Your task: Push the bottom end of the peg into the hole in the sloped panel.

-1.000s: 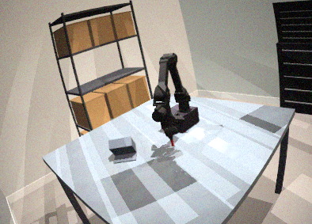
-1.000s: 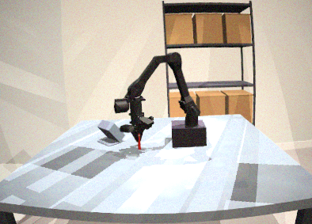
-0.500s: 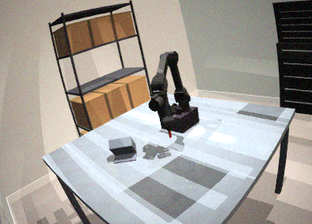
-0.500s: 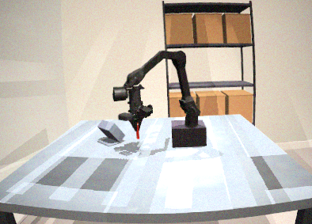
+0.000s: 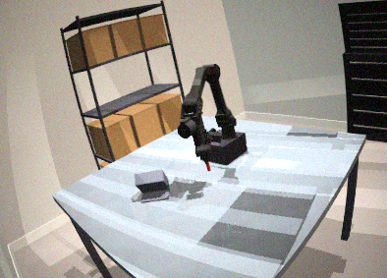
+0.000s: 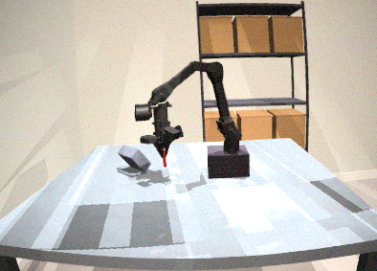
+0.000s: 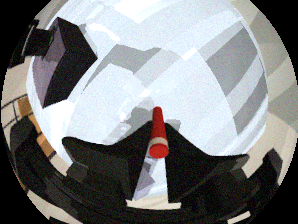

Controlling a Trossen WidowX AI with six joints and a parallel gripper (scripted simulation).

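Wrist view: the gripper's fingers point(image 5: 204, 155) point(image 6: 164, 151) pinch the red peg point(image 5: 208, 167) point(image 6: 165, 159) point(image 7: 158, 131), which hangs between them, apparently raised off the table point(image 5: 187, 218) point(image 6: 201, 217) point(image 7: 175, 75). It looks rigid, light and round, probably smooth enough to slip or pivot if pushed askew. A grip high on the shaft, leaving the bottom end free, should suit the sloped panel point(image 5: 152, 180) point(image 6: 135, 158) point(image 7: 70, 62), standing apart.

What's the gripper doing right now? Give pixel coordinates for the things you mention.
Gripper point(image 5: 205, 159) point(image 6: 164, 152) point(image 7: 157, 125): closed on the red peg point(image 5: 208, 166) point(image 6: 165, 158) point(image 7: 158, 127).
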